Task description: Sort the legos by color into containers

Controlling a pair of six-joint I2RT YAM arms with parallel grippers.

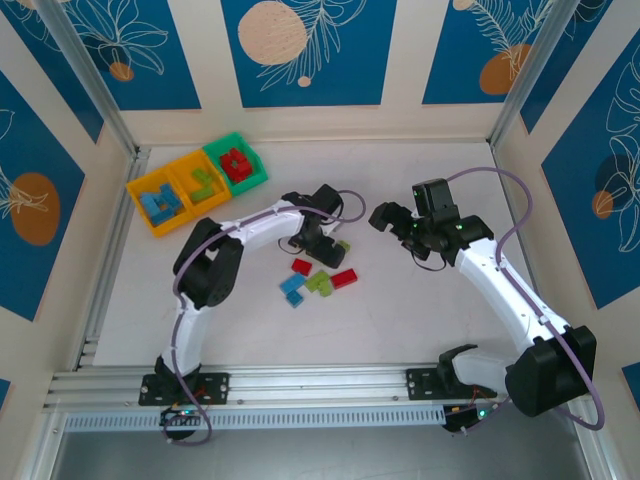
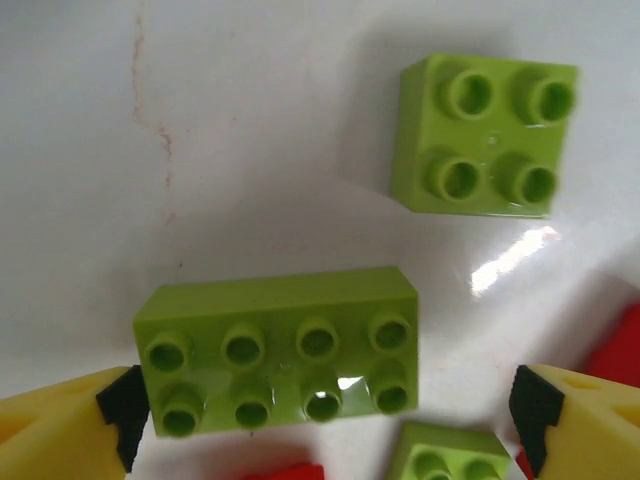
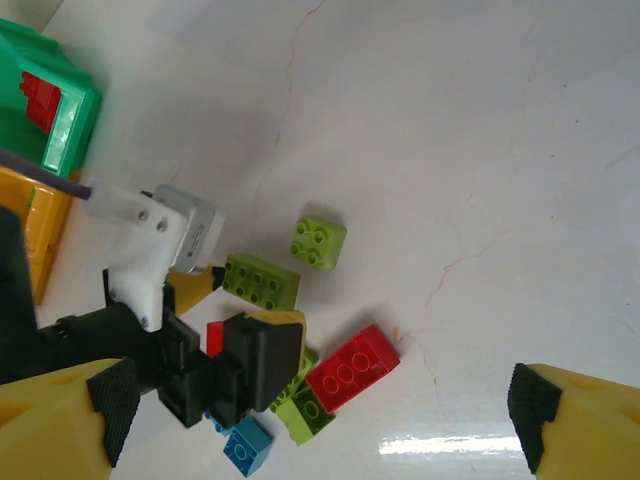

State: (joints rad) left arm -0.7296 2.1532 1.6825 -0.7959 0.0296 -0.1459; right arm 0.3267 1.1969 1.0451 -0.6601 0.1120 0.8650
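Observation:
My left gripper (image 2: 325,420) is open, low over the table, and its yellow fingers (image 2: 60,430) straddle a long lime green lego (image 2: 278,350) without closing on it. A small square lime lego (image 2: 487,135) lies just beyond. In the top view this gripper (image 1: 322,248) hangs over a loose cluster: red (image 1: 301,266), blue (image 1: 293,287), lime (image 1: 322,283) and red (image 1: 344,278) legos. My right gripper (image 1: 388,216) is open and empty, raised to the right of the cluster. The joined containers stand at the far left: an orange-yellow bin (image 1: 138,190) with blue bricks, an orange-yellow bin (image 1: 192,162) with lime ones, and a green bin (image 1: 255,160) with red ones.
The right wrist view shows the left gripper's black body (image 3: 215,370) over the pile, with a long red lego (image 3: 352,367) and a blue lego (image 3: 246,446) beside it. Walls and metal rails (image 1: 110,260) enclose the table. Bare white tabletop (image 1: 400,320) lies to the right.

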